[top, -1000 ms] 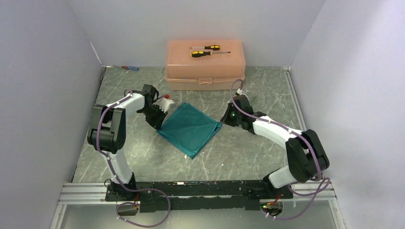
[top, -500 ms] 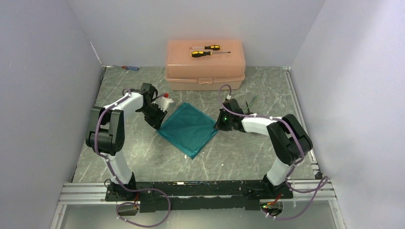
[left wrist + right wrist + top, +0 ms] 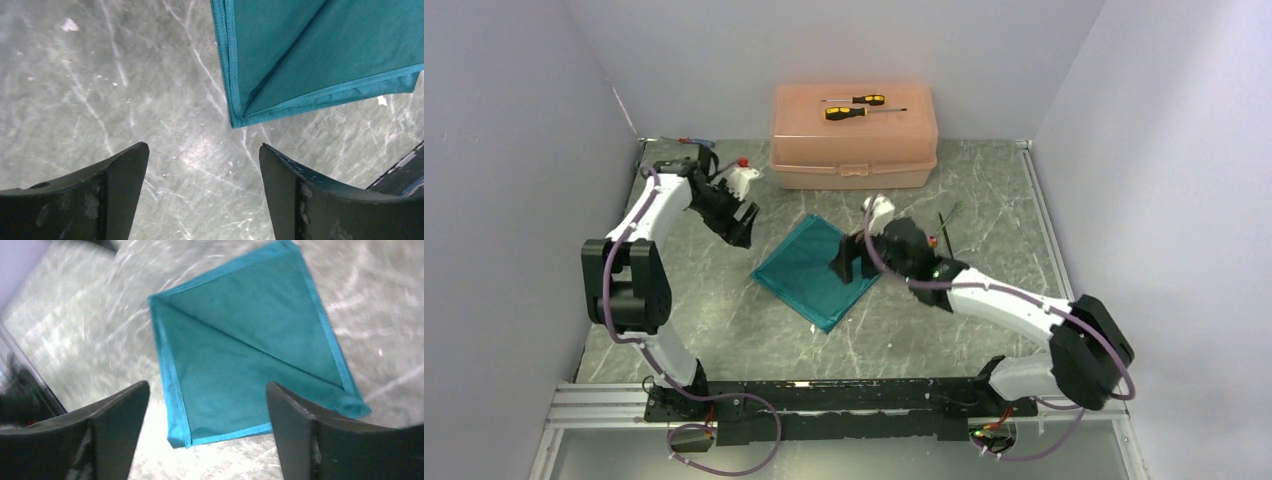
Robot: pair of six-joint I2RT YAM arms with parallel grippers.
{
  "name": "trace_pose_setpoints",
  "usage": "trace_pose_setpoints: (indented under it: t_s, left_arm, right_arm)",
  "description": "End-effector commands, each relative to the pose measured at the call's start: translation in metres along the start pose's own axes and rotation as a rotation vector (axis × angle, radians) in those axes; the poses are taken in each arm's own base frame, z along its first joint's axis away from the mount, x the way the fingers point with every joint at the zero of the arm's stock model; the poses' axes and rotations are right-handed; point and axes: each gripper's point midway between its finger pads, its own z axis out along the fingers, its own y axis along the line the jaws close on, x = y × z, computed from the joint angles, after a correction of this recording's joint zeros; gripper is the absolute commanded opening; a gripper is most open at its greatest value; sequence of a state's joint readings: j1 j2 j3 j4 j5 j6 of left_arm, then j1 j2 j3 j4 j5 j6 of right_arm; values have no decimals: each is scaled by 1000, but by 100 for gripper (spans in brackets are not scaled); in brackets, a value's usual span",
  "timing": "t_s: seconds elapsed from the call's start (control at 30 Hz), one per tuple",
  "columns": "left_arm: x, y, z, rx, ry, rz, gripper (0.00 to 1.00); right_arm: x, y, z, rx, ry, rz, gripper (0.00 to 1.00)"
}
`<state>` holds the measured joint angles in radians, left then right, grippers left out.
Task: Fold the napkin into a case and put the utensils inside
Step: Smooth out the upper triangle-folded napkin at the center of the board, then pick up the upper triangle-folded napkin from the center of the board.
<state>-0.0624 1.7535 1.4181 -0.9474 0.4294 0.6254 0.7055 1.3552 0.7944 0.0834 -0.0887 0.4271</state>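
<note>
Two sets of jaws, both standing wide and both empty. The left gripper showed its matte black wedges, scuffed and flecked with pale scratches, and only bare table lay in the gap between them. That surface was grey-green stone-look, veined white, with a soft glare. Just beyond the tips lay a corner of the napkin, not touched. The thin teal cloth had a faint sheen, its stitched hems were stacked in layers, and a dark crease ran in from the point.

Over to the right gripper: the same dark curved wedges, parted, hung above the cloth and gripped none of it. Its camera caught nearly the whole fold, a flat diamond with one sharp diagonal line and a brighter hem all round, the picture smeared at the edges.

From above came what neither wrist gave: the napkin lay flat mid-table between the two arms, the right gripper over its right part and the left one off to the upper left, apart from it. Behind sat a peach plastic box, rounded at the corners, with two yellow-and-black screwdrivers on its lid. A thin dark fork lay right of the cloth, too small to read in detail.
</note>
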Motion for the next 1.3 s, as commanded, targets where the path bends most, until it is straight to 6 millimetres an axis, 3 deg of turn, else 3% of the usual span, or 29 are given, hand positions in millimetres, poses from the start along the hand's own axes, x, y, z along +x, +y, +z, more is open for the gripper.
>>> trace_pose_setpoints:
  t_s: [0.0,0.17,0.3,0.43,0.63,0.77,0.93,1.1,1.27]
  left_arm:
    - [-22,9,-47,-4,-182,54,94]
    - [-38,29,-81,-80,-267,103,94]
    - [-50,40,-91,-131,-296,114,94]
    - [-47,49,-79,-103,-271,56,94]
    - [-47,44,-65,5,-255,67,94]
    - [-45,42,-60,-24,-295,105,94]
    - [-40,39,-54,-2,-284,108,87]
    - [-30,28,-47,29,-283,166,93]
    - [-20,21,-40,58,-272,226,94]
  right_arm:
    - [24,32,-19,-44,-85,-398,99]
    - [58,53,-30,-120,-36,-551,100]
    - [89,64,-23,-116,50,-701,99]
    - [111,75,-10,-122,95,-767,95]
    - [128,82,2,-132,149,-744,90]
    - [133,76,9,-87,169,-712,86]
    - [146,71,18,-52,206,-672,83]
    - [158,60,25,-16,245,-677,82]
    - [162,66,29,-35,260,-658,73]
